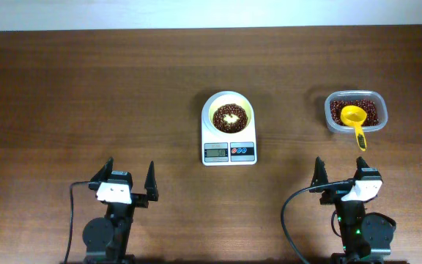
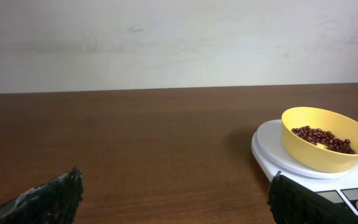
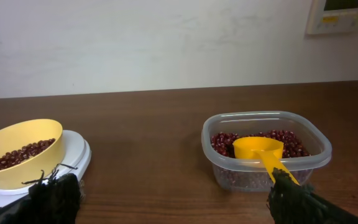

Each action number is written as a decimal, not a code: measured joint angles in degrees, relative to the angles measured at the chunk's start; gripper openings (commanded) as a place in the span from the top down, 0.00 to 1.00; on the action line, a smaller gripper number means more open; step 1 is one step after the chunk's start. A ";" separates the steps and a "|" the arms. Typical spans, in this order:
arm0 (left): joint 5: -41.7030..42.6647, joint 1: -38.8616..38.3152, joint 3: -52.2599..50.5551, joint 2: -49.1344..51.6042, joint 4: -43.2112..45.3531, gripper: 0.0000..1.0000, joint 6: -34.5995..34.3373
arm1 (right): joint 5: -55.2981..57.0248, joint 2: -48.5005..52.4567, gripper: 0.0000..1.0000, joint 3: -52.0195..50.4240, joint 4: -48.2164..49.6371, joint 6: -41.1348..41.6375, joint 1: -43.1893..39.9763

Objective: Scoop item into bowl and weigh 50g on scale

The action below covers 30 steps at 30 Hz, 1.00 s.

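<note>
The pale yellow bowl (image 1: pixel 229 115) sits on the white scale (image 1: pixel 228 152) at the table's middle, with dark red-brown beans (image 1: pixel 221 120) in a ring inside it. The bowl (image 2: pixel 325 146) and scale (image 2: pixel 272 149) show in the left wrist view, and at the left of the right wrist view (image 3: pixel 18 160). More beans (image 1: pixel 372 108) fill a clear container (image 1: pixel 355 111) at the right, with a yellow scoop (image 1: pixel 354 120) resting in it. My left gripper (image 1: pixel 130 178) is open and empty near the front edge. My right gripper (image 1: pixel 340 171) is open and empty, in front of the container.
The clear container (image 3: pixel 266 150) with the scoop (image 3: pixel 261 151) stands just beyond my right gripper (image 3: pixel 166 199). A white wall runs behind the table's far edge. A wall panel (image 3: pixel 344 15) hangs at the upper right.
</note>
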 measured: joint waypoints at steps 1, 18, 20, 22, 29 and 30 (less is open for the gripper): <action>0.00 0.00 0.00 -0.02 0.00 0.01 0.00 | 0.02 0.00 0.01 0.00 0.00 -0.04 0.00; 0.00 0.00 0.02 -0.02 0.00 0.01 0.00 | -0.07 0.00 0.01 0.00 -0.02 -5.03 0.00; 0.02 0.00 0.00 -0.02 0.00 0.01 0.00 | -0.07 0.00 0.01 0.00 -0.02 -5.05 0.00; 0.02 0.00 0.00 0.00 0.00 0.01 0.00 | -0.07 0.00 0.01 0.00 -0.02 -5.09 0.00; 0.00 0.00 0.00 -0.02 0.00 0.01 0.00 | -0.07 0.00 0.01 0.00 0.00 -5.25 0.00; 0.00 0.00 0.00 -0.02 0.00 0.01 0.00 | -0.07 0.00 0.01 0.00 -0.02 -5.22 0.00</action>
